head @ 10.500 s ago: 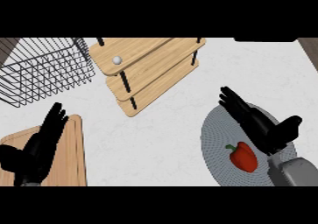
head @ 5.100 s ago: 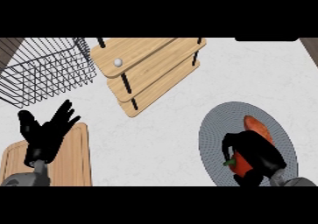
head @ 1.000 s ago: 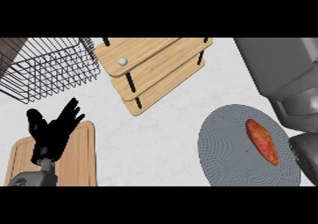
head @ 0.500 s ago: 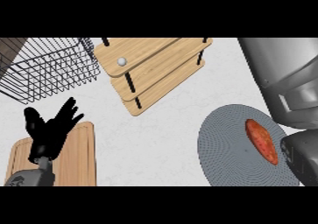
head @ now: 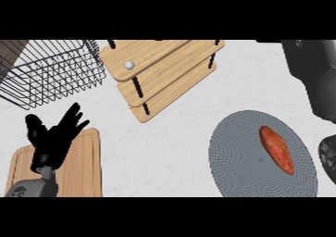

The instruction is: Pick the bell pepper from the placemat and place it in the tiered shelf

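At the lower left of the frame the left hand [head: 52,137] rests above a board [head: 81,172], fingers spread and pointing up, open and holding nothing. It takes no part in the step.

At the lower right lies the round grey placemat [head: 239,157], and on its right half a sweet potato [head: 276,148] lies flat, red-orange, long axis running from upper left to lower right. Nothing touches it. The pepper is gone from the mat, so the pick is made.

Of the right arm only grey bulk shows along the right edge: a large dark-grey piece [head: 322,78] at the upper right and a dark curved part at the lower right edge. The right hand itself is out of the frame, so whether its fingers are open or curled cannot be told.

The step in hand, as I judge it, is the placing on the shelf. To do it well the right hand should carry the pepper toward the upper left, over a tier of the shelf. Then it should be lowered and set down before it is let go.

Farther up, at top centre, stands the shelf [head: 171,62], wooden tiers on black posts, with a small white knob [head: 129,65] on its top tier. At the upper left is a wire basket [head: 54,69], just beside the shelf and worth avoiding on the way in.
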### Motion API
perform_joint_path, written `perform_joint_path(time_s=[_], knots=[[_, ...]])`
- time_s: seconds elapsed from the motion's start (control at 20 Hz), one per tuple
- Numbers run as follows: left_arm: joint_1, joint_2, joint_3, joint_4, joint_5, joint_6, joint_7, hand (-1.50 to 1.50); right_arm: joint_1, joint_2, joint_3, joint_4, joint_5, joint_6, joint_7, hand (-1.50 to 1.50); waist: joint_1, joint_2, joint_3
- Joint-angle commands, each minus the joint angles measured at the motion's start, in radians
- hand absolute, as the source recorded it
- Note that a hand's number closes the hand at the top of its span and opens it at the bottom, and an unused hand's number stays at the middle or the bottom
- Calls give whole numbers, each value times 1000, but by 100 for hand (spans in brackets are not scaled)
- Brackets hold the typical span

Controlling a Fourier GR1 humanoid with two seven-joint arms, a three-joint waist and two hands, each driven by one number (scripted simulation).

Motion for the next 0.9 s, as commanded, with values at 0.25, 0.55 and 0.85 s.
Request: perform_joint_path(time_s=[0.25, 0.55, 0.85], knots=[[3, -4, -10, 16, 6, -15, 43, 0, 11, -189, -64, 83, 9, -139, 6, -150, 15, 16, -6], [-19, -8, -10, 4, 5, -5, 73, 0, 41, -291, -132, 140, -38, -146, 2, -150, 20, 17, -5], [6, -20, -21, 23, -13, -15, 15, 0, 81, -447, -165, 196, -73, 48, -19, -150, 39, 28, -4]])
